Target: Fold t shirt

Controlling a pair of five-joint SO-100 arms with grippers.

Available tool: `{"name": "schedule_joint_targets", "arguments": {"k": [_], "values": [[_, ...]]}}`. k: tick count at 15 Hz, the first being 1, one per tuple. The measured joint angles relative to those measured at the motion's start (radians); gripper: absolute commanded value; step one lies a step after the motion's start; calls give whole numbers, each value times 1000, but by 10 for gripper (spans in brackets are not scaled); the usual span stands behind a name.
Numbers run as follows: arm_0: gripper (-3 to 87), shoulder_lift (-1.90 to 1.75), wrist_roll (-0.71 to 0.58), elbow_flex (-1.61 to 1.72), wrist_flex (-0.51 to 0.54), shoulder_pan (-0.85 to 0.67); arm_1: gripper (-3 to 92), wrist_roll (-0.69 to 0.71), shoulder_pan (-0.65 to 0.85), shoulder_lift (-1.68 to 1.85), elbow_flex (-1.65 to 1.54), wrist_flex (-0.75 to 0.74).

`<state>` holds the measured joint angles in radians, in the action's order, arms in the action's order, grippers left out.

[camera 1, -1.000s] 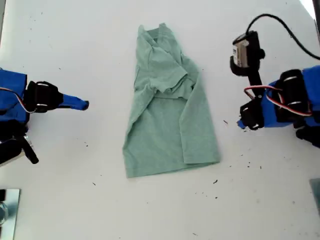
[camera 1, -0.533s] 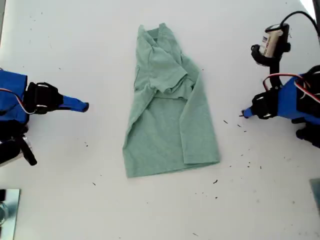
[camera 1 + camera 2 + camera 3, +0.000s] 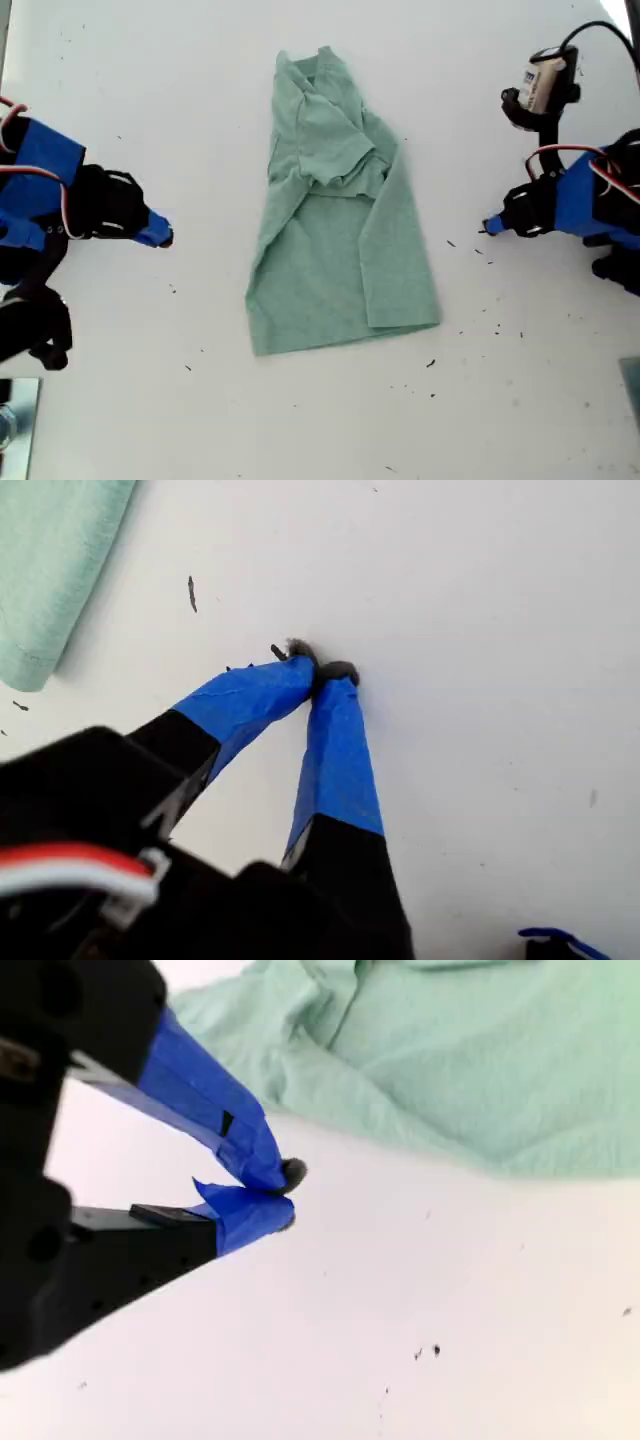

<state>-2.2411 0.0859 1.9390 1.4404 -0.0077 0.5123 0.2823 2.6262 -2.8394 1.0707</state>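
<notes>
White table point(image 3: 150, 100) is seen, with the t shirt point(image 3: 340, 250) laid half-folded in its middle. My first gripper point(image 3: 318, 670) and my second gripper point(image 3: 285, 1195) are pressed together, empty, beside the cloth. If only one layer is pinched, the fold could be pulled apart.

Pale sage-green t shirt point(image 3: 335, 230), plain and faintly heathered, at the exterior view's centre; white table point(image 3: 200, 420) flecked with dark specks; my first gripper point(image 3: 320, 670) and my second gripper point(image 3: 285, 1192) have blue-taped fingers on black bodies

Black arms — blue-taped end effector fingers point(image 3: 335, 750), red-and-white wires.
</notes>
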Motion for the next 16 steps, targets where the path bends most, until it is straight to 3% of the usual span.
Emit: {"name": "schedule_joint_targets", "arguments": {"k": [1, 2, 3, 13, 15, 16], "values": [[64, 140, -8, -189, 71, 11, 27, 0, 0, 0, 0, 0], [231, 265, -25, -356, 117, 34, 27, 0, 0, 0, 0, 0], [258, 345, -40, -480, 132, 55, 27, 0, 0, 0, -2, 0], [302, 693, -25, -586, 120, 91, 26, -2, -9, 60, -35, 0], [269, 762, 0, -512, 35, 104, 26, -5, -11, 84, -49, -3], [242, 752, 15, -419, -55, 110, 26, -5, -11, 94, -52, -3]]}}
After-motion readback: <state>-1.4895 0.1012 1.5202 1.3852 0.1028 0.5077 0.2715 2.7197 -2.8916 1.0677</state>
